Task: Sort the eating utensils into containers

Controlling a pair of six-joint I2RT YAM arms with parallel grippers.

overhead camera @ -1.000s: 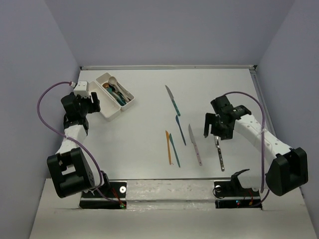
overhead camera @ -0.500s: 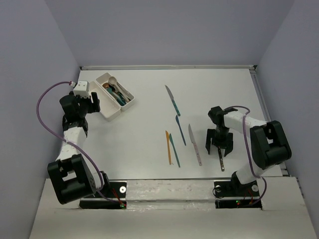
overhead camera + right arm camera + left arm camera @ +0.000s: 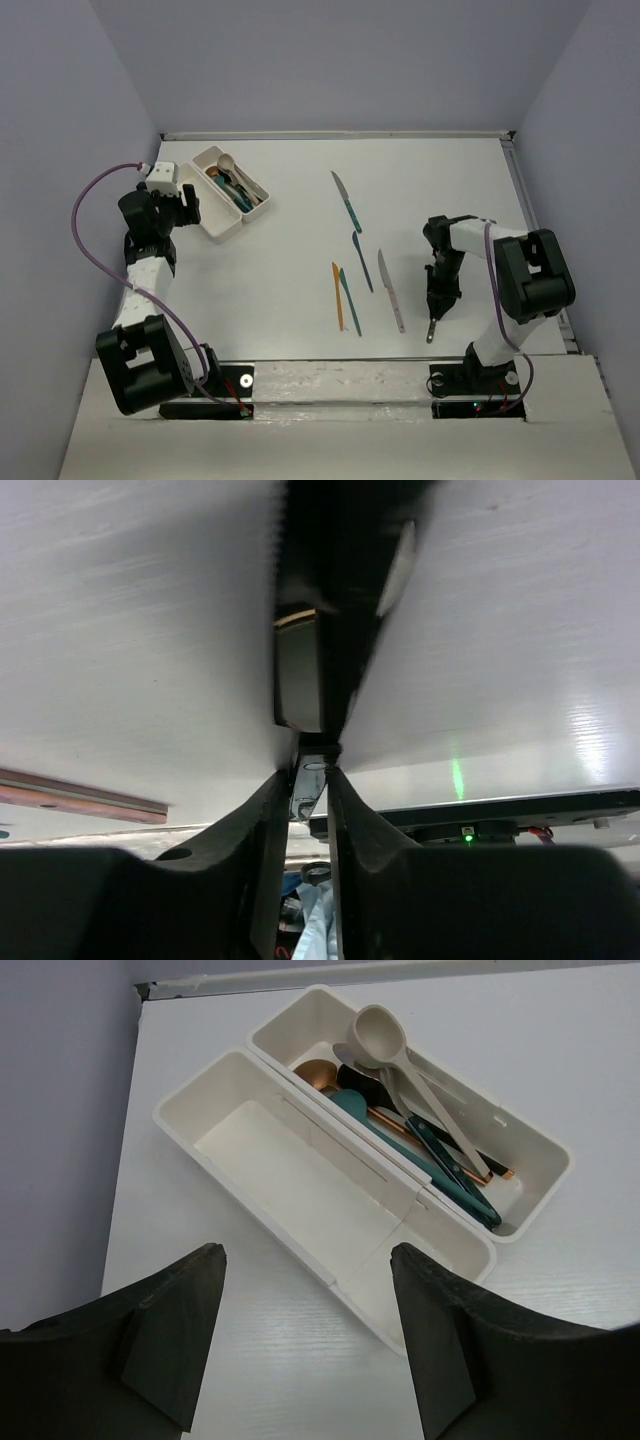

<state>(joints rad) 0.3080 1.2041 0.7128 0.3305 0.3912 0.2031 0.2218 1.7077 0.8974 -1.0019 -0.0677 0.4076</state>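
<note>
Your right gripper point(image 3: 434, 300), spread wide above a second ago, now pinches the black-handled knife point(image 3: 430, 331) on the table point(image 3: 280, 270). The pink-handled knife point(image 3: 391, 292) lies near but apart. Your left gripper point(image 3: 303, 1255) gapes empty over the containers point(image 3: 270, 1160).

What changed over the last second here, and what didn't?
The right gripper came down over the black-handled knife and closed on it. The left gripper, open by the trays, and the five other knives mid-table stayed put.
</note>
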